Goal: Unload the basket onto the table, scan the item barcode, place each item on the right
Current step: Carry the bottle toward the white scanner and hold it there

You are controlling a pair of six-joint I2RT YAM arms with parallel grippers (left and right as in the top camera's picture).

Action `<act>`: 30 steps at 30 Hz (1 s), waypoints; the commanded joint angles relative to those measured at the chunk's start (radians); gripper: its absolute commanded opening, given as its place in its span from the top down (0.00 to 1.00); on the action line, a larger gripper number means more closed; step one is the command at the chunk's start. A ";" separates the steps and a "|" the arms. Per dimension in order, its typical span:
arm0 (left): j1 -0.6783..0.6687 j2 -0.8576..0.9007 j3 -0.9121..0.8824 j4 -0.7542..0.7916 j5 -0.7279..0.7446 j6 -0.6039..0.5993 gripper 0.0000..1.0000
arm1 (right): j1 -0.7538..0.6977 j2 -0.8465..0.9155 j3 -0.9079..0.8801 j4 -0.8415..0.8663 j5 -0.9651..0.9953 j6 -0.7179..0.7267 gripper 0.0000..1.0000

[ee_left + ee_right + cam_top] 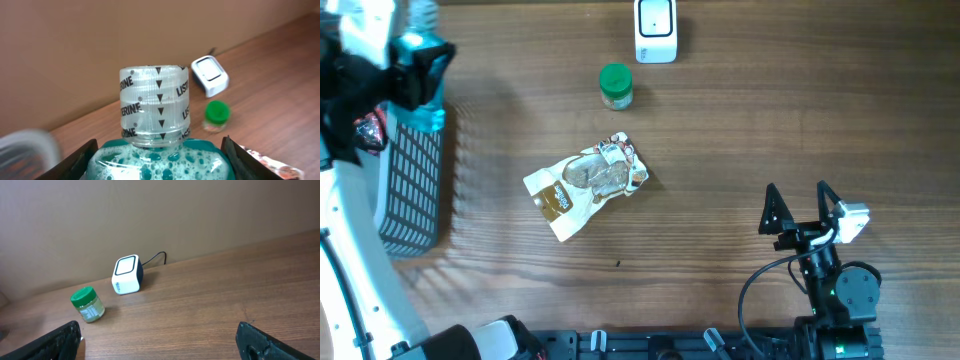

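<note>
So, the left gripper (159,165) is clamped on the bottle (155,150) over the table's (740,130) far-left corner; the right gripper (797,205) gapes empty. It looks full, heavy and slick, so I'd grip the body, not the cap (155,100).

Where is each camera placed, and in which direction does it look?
Overhead: above the table, looking straight down; left gripper and right gripper show.
Left wrist: on the left gripper, facing the held bottle; both fingers show.
Right wrist: on the right gripper, facing the wall; open fingers show.
Shared: scanner and jar appear in all three.
</note>
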 commanded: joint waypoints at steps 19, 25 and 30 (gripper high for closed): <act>-0.642 0.161 0.002 -0.012 0.037 -0.037 0.56 | 0.003 -0.008 -0.001 0.002 0.013 -0.017 0.00; -0.745 0.324 0.002 -0.014 0.037 -0.040 0.56 | 0.003 -0.008 -0.001 0.002 0.013 -0.016 0.00; -0.801 0.433 0.002 -0.012 0.037 -0.039 0.55 | 0.003 -0.008 -0.001 0.002 0.013 -0.017 0.00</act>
